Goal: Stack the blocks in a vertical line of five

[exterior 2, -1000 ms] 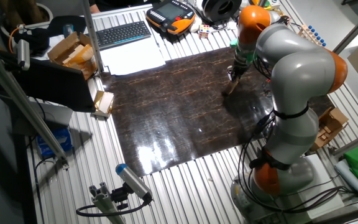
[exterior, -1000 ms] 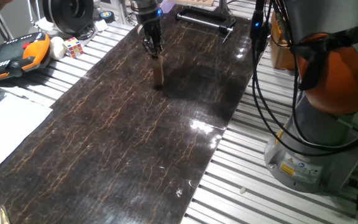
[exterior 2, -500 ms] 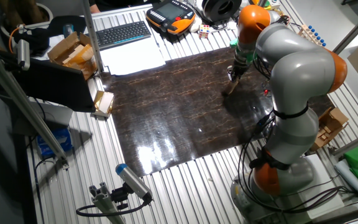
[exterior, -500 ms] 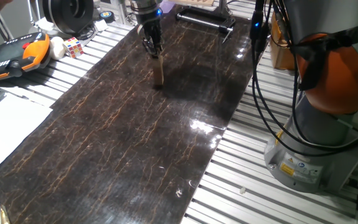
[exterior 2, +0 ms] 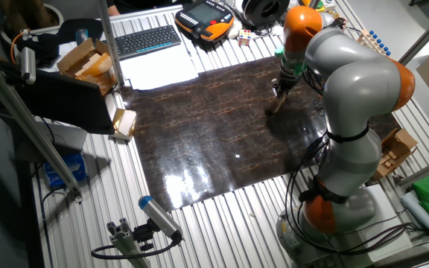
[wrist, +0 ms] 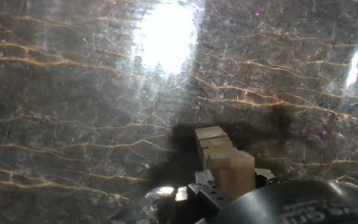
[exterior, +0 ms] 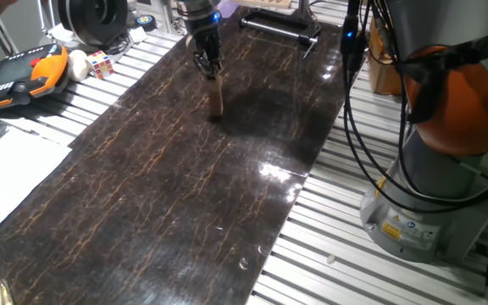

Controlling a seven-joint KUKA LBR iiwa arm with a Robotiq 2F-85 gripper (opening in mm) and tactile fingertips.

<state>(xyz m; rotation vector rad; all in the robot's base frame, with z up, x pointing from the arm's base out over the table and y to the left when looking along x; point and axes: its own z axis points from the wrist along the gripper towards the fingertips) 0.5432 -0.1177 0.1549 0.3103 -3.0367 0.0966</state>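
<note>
Gripper (exterior: 211,71) sits right on top of the stack of blocks (exterior: 216,97), which stands at about 12 o'clock on the dark marble-look mat (exterior: 185,186), toward the far end. Stack is a thin tan column, roughly upright w/ a slight lean in both fixed views; in the other fixed view it shows below the gripper (exterior 2: 280,93) as a short tan sliver (exterior 2: 275,105). Can't count the cubes from there

Hand view looks straight down the column: top block (wrist: 234,173) sits between the fingers (wrist: 201,184), lower blocks (wrist: 211,138) step away toward 12 o'clock. That stagger is prob perspective plus a little offset btwn cubes. Jaws look closed on the top block, metal hard against its sides, though contact on the right side is partly hidden

Why held so: prob steadying the top cube square over the ones beneath it before letting go – a tall thin column tips easily. Judged near the end of the task

Rubik's cube (exterior: 100,63) and orange pendant (exterior: 24,74) lie off the mat at 10 o'clock, close together, not involved
</note>
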